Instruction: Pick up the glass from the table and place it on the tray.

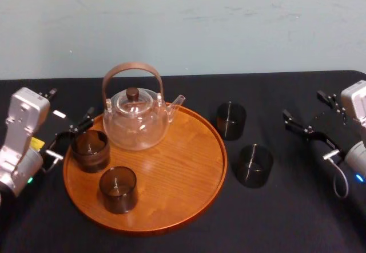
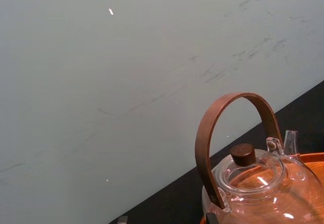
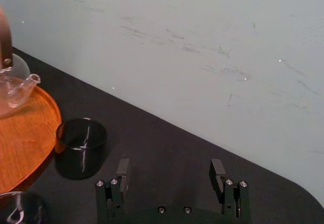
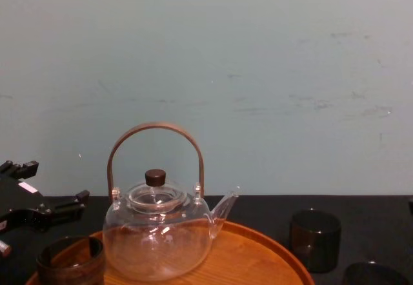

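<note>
Between tray (image 1: pixel 222 161) rim and right end effector (image 1: pixel 302 106), far glass (image 1: pixel 231 121), near glass (image 1: pixel 254 165).

There are 4 glasses (image 1: pixel 118 189), 1 teapot (image 1: pixel 136 121) and 1 tray (image 1: pixel 183 173).

The tray (image 1: pixel 191 170), round light-brown wood with a low rim, lies flat at lower centre-left of the head view on the black-clothed table (image 1: pixel 286 224). On its left part stand two short dark glasses, the left glass (image 1: pixel 90 150) by the rim and the front glass (image 1: pixel 118 189) below it. Right of the tray, on the cloth, stand the upper glass (image 1: pixel 231 121) and the lower glass (image 1: pixel 254 165), both upright and apart.
</note>
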